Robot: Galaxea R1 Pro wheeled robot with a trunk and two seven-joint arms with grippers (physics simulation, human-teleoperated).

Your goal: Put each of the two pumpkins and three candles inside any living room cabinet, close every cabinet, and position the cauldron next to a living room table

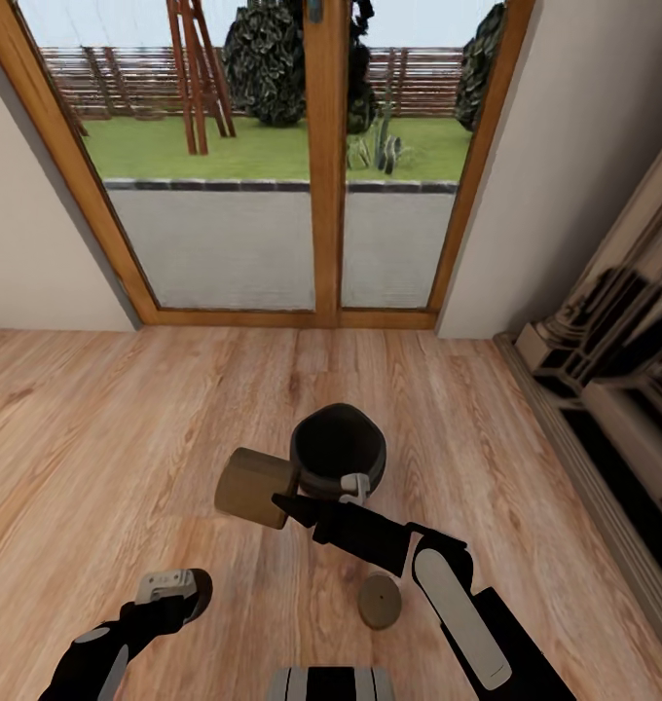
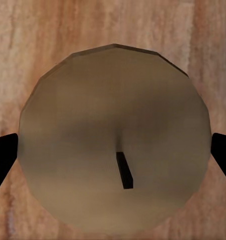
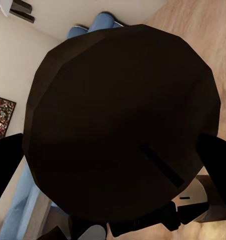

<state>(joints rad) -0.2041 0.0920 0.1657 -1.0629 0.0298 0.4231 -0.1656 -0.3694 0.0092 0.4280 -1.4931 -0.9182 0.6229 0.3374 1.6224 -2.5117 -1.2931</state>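
Left wrist cam: wick end of a candle (image 2: 115, 135) right up against the lens, wood floor (image 2: 23, 30) behind it. Black fingertips (image 2: 3, 155) sit at both edges of the disc. They bracket it, but I can't tell whether they clamp it or merely straddle it. In the head view the left gripper (image 1: 170, 587) hangs low over the floor, wrist bent down, which reads as a top-down pick posture.

The right gripper (image 1: 284, 504) is pinched on a second candle (image 1: 256, 487), a tan cylinder carried clear of the floor with its axis roughly level. Right wrist cam agrees: its wick end looks dark in shade, with a finger at each flank and wall and blue upholstery (image 3: 100, 25) behind. The jaws are only as far apart as the candle's width. My read is a side grip so it can go straight into the cauldron.

A third candle (image 1: 380, 601) stands alone on the boards near the right forearm, touching nothing.

The cauldron (image 1: 338, 453) sits upright on the floor, mouth up, just beyond the right wrist and in front of the glass door (image 1: 273, 195). It looks ungripped, and its step seems to come last.

A pale moulded unit (image 1: 613, 380) runs along the right wall. I can't identify it.
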